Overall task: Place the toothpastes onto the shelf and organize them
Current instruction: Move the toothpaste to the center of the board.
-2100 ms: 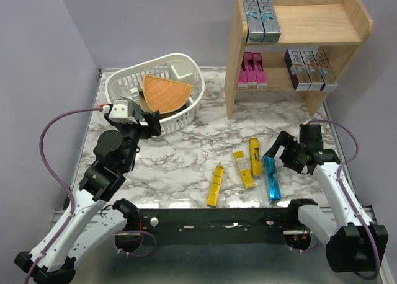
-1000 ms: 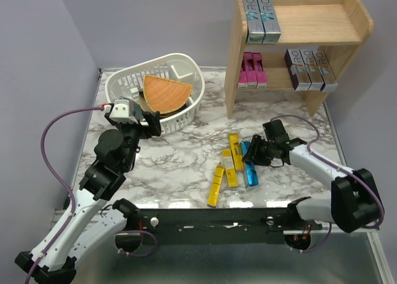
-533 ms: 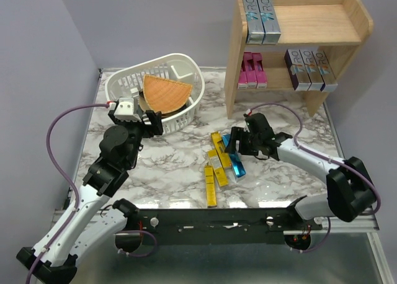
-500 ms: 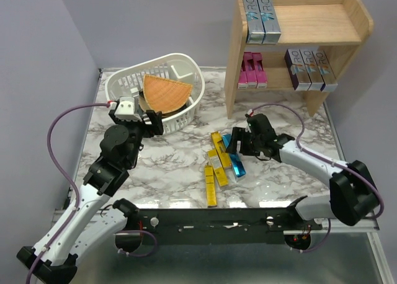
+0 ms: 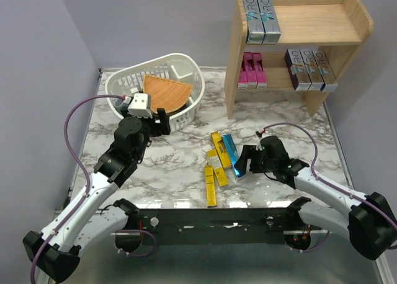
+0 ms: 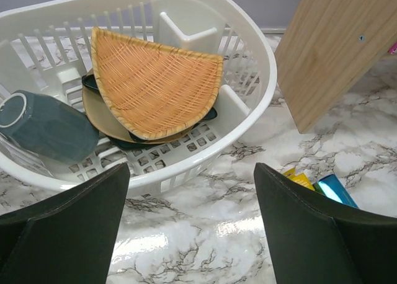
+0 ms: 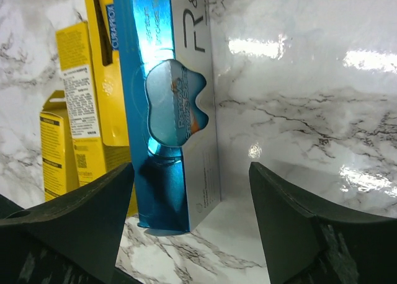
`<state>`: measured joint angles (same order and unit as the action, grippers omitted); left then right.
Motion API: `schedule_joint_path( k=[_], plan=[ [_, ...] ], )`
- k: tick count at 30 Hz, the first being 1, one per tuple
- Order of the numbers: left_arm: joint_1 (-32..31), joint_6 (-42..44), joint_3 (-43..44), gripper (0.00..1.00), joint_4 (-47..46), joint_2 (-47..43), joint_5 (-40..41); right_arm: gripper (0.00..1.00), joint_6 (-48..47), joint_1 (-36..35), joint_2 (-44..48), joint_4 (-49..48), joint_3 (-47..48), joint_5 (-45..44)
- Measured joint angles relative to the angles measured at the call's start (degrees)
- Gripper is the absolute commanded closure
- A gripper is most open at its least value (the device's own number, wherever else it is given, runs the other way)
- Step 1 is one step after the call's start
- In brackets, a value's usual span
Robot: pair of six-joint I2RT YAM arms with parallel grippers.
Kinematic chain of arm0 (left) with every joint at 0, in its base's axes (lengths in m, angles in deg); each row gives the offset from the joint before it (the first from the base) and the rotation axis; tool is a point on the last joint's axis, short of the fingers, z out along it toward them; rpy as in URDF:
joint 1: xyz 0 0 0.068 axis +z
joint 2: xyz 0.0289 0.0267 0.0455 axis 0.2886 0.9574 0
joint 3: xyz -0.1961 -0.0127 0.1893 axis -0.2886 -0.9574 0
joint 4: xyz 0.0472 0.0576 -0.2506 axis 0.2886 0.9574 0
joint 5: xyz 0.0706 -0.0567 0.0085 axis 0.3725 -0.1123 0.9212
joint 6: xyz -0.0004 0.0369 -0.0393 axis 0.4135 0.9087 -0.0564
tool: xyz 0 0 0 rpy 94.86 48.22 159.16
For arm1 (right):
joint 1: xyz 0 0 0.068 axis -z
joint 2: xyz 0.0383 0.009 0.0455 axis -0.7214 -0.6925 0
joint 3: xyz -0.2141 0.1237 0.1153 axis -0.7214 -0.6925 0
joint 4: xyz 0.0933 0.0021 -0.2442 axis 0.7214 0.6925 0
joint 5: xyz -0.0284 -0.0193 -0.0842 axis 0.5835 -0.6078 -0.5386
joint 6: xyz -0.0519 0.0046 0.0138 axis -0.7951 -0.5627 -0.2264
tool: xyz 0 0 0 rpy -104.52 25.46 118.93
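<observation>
The right end effector (image 5: 242,164) sits low over the marble table (image 5: 180,157), jaws spread wide and grasping nothing. In the right wrist view the blue-silver toothpaste (image 7: 167,110) lies flat on the table in front of the two fingers (image 7: 74,222), with bare marble showing on its right side, so it's loose, not pinched. Snug against the blue one's left side are the yellow toothpastes (image 5: 218,166), three of them in a messy bunch around mid-table, a bit toward the near edge, all lying down. The left end effector (image 5: 162,124) hangs open too, nothing in it. It's parked just beside the near wall of the white basket (image 5: 186,64) toward the far left corner of the table. The left wrist view looks straight into that basket and shows an orange woven wedge (image 6: 155,79) over a couple of plates and a grey-blue cup (image 6: 43,126) on its side. The wooden shelf (image 5: 347,14) stands at the far right corner of the table. A pair of blue-silver cartons (image 5: 263,18) stands at the left end of its top tier. The lower tier has pink cartons (image 5: 253,70) at its left end and three purple-silver cartons (image 5: 310,68) toward its right end.
</observation>
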<state>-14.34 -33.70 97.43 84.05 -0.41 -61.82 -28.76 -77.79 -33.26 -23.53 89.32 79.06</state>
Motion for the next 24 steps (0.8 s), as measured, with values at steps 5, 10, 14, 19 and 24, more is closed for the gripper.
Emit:
schedule_joint_path(
  k=[5, 10, 14, 19, 24],
  plan=[
    [0.0, -0.2, 0.0, 0.07, 0.3, 1.9, -0.3, 0.17, 0.0, -2.3, 1.3, -3.2, -3.6, 0.3],
    [0.0, -0.6, 0.0, 0.07, 1.0, 3.0, -0.4, 0.17, 0.0, -3.2, 5.3, -4.7, -5.8, 0.2],
    [0.0, -3.6, 1.0, 0.07, 2.1, 4.9, -1.6, 0.17, 0.0, -3.3, 7.5, -5.2, -5.9, -0.5],
    [0.0, -11.0, 6.4, 0.07, 3.8, 13.5, -7.1, 0.16, 0.0, -3.3, 9.8, -5.5, -6.3, -1.0],
    [-1.4, -16.7, 12.6, 0.07, 6.2, 23.5, -11.0, 0.16, 1.8, -3.3, 14.0, -1.6, -6.4, -1.6]
  ],
)
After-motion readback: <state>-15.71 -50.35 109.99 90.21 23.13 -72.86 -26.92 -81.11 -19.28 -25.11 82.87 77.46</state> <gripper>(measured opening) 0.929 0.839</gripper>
